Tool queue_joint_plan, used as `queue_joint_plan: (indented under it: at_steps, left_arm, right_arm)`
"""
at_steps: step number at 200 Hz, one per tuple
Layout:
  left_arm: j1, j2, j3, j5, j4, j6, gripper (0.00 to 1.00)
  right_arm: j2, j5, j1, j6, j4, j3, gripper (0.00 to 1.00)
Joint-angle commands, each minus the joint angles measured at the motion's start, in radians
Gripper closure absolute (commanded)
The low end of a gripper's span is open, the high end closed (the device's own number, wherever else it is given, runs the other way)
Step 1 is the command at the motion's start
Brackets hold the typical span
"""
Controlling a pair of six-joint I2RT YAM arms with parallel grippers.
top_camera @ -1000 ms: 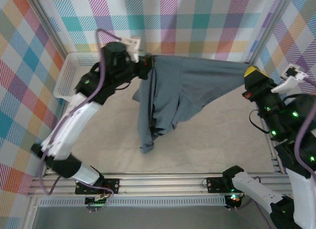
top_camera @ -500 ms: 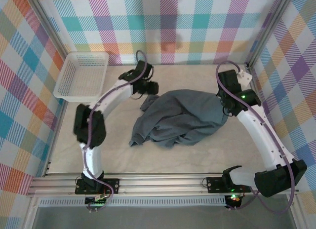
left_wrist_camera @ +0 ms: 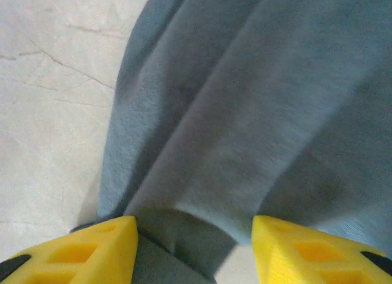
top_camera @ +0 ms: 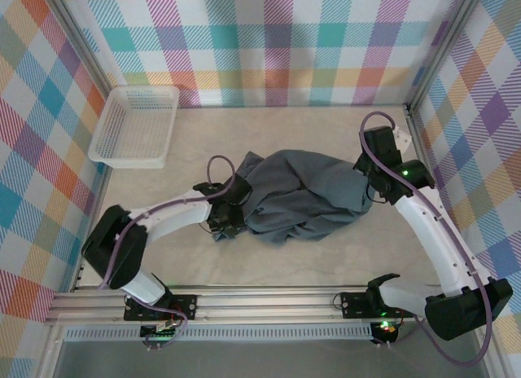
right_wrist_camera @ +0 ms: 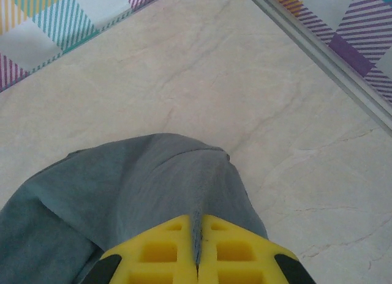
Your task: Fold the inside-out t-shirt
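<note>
The inside-out t-shirt (top_camera: 301,195) is pinched at its right edge by your right gripper (right_wrist_camera: 197,250), fingers together on the cloth. Your left gripper (left_wrist_camera: 193,250) stands spread at the left edge. The garment lies bunched mid-table (top_camera: 326,256). Judge no fold made; flatten first.

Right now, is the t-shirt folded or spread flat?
Neither: the t-shirt lies bunched in a wrinkled heap on the table, one edge pinched by the right gripper.
</note>
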Motion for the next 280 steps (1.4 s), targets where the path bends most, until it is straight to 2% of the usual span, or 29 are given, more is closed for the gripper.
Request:
queue_joint_plan:
  at_steps: [1,8,18,22,43,79,105,124,158,173,186,196,220,232,254,261,269,280]
  left_arm:
    - [-0.010,0.052,0.020,-0.070,-0.031,-0.085,0.56]
    - [-0.011,0.051,0.024,-0.089,-0.045,-0.083,0.70]
    - [-0.010,0.015,0.036,-0.126,-0.071,-0.071,0.95]
    - [-0.010,-0.010,0.043,-0.139,-0.081,-0.062,1.00]
    - [0.002,-0.186,0.082,-0.206,-0.119,-0.002,1.00]
    - [0.085,-0.403,0.282,-0.213,-0.260,0.111,1.00]
    - [0.113,-0.450,0.507,-0.184,-0.374,0.191,1.00]
    - [0.126,-0.460,0.655,-0.200,-0.439,0.233,1.00]
    - [0.163,-0.471,0.818,-0.218,-0.447,0.283,1.00]
    - [0.207,-0.447,0.852,-0.250,-0.465,0.306,1.00]
    - [0.276,-0.412,0.841,-0.227,-0.455,0.323,1.00]
    - [0.344,-0.378,0.807,-0.149,-0.418,0.327,1.00]
    - [0.490,-0.268,0.651,0.120,-0.234,0.295,1.00]
    - [0.514,-0.179,0.577,0.200,-0.115,0.299,1.00]
    - [0.515,0.007,0.521,0.270,0.088,0.323,1.00]
    - [0.515,0.072,0.526,0.270,0.138,0.331,0.90]
    - [0.515,0.138,0.548,0.256,0.170,0.355,0.74]
    - [0.519,0.218,0.600,0.247,0.163,0.379,0.64]
  right_arm:
    - [-0.007,-0.012,-0.003,0.025,-0.014,0.007,1.00]
    - [-0.009,-0.004,-0.003,0.027,-0.023,0.018,1.00]
    - [-0.012,0.018,-0.005,0.027,-0.031,0.036,1.00]
    - [-0.012,0.026,-0.005,0.027,-0.034,0.046,1.00]
    - [-0.009,0.035,-0.006,0.027,-0.047,0.114,1.00]
    - [-0.052,0.032,-0.006,-0.007,-0.056,0.256,1.00]
    - [-0.124,0.074,-0.006,-0.124,-0.020,0.391,1.00]
    - [-0.174,0.184,-0.005,-0.235,0.053,0.486,1.00]
    - [-0.198,0.351,-0.006,-0.448,0.250,0.616,1.00]
    - [-0.166,0.438,-0.005,-0.534,0.320,0.641,1.00]
    - [-0.132,0.449,-0.005,-0.551,0.326,0.639,1.00]
    - [-0.098,0.447,-0.005,-0.523,0.296,0.631,1.00]
    - [-0.028,0.446,-0.015,-0.456,0.239,0.543,1.00]
    - [0.005,0.435,-0.021,-0.418,0.229,0.474,1.00]
    - [0.090,0.388,-0.042,-0.328,0.204,0.351,1.00]
    - [0.125,0.359,-0.054,-0.296,0.198,0.316,1.00]
    - [0.168,0.322,-0.069,-0.271,0.200,0.280,1.00]
    - [0.232,0.267,-0.091,-0.220,0.168,0.261,1.00]
